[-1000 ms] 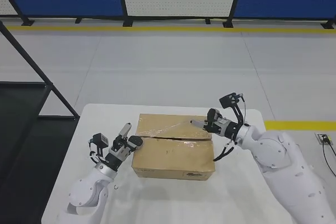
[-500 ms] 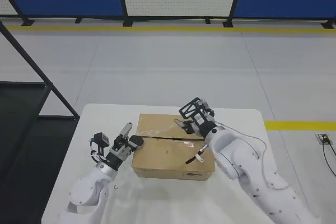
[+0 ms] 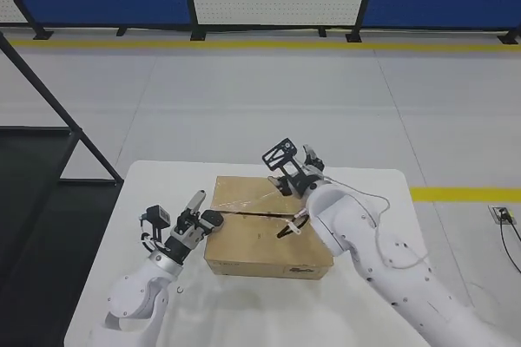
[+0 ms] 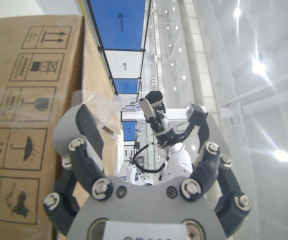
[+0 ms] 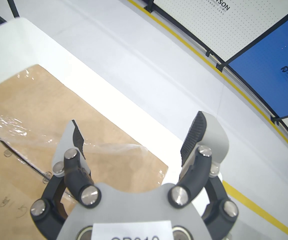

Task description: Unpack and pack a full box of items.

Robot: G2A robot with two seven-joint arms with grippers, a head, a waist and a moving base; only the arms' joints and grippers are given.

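Lying lengthwise across the table, the box (taped) faces left end effector and right end effector, both wide

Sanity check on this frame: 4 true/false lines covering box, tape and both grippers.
1. The cardboard box is open on top. False: it is shut, with clear tape across its seam.
2. The right gripper has its jaws open and holds nothing. True.
3. The left gripper is clamped on the box. False: its jaws are open, at the box's end.
4. The box sits on a white table. True.
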